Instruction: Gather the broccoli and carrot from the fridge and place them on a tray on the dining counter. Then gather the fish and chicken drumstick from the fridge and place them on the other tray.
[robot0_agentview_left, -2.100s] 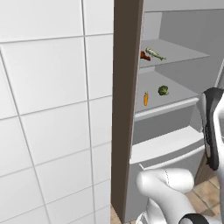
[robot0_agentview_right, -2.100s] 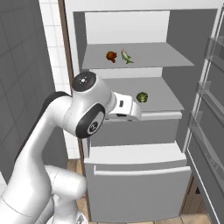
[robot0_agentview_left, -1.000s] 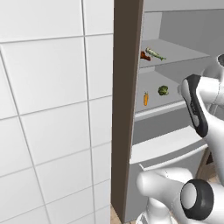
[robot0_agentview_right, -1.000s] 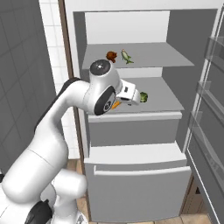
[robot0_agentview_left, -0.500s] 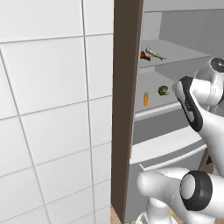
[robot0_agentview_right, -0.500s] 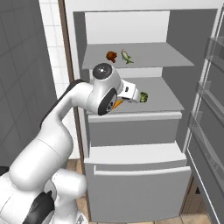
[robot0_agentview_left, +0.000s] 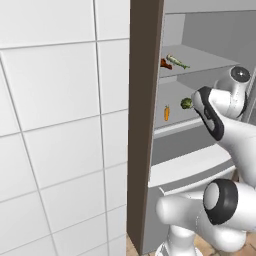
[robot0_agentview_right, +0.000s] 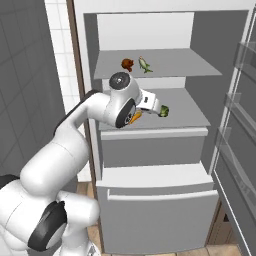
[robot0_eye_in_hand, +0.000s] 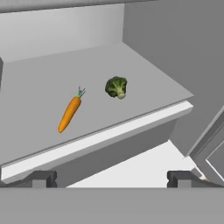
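Gripper (robot0_eye_in_hand: 111, 178): jaws spread wide, nothing between them; the two dark tips rise at the bottom of the hand view, in front of and short of the shelf lip

Fridge shelf (robot0_eye_in_hand: 144, 83): grey, flat, smooth; its front edge lies just ahead of the jaws, running across them

Carrot (robot0_eye_in_hand: 70, 113): nearest item, ahead of the jaws and toward the left tip, lying flat on the shelf, thin end closest, green top pointing away. Judged stiff, light, tapered and smooth, so it may roll or slip toward the thin end; best taken across the thicker half, jaws square to its length

Broccoli (robot0_eye_in_hand: 116, 86): just beyond the carrot and a little to its right, near the jaw centreline, apart from the carrot, stem toward the jaws. Judged light and lumpy; the florets give and crumble under pressure, the stem is firmer. A hold low on the crown or across the stem looks safest, with modest squeeze

Chicken drumstick (robot0_agentview_right: 127, 64) and fish (robot0_agentview_right: 144, 63): farthest, side by side on the shelf above the jaws; for the second tray
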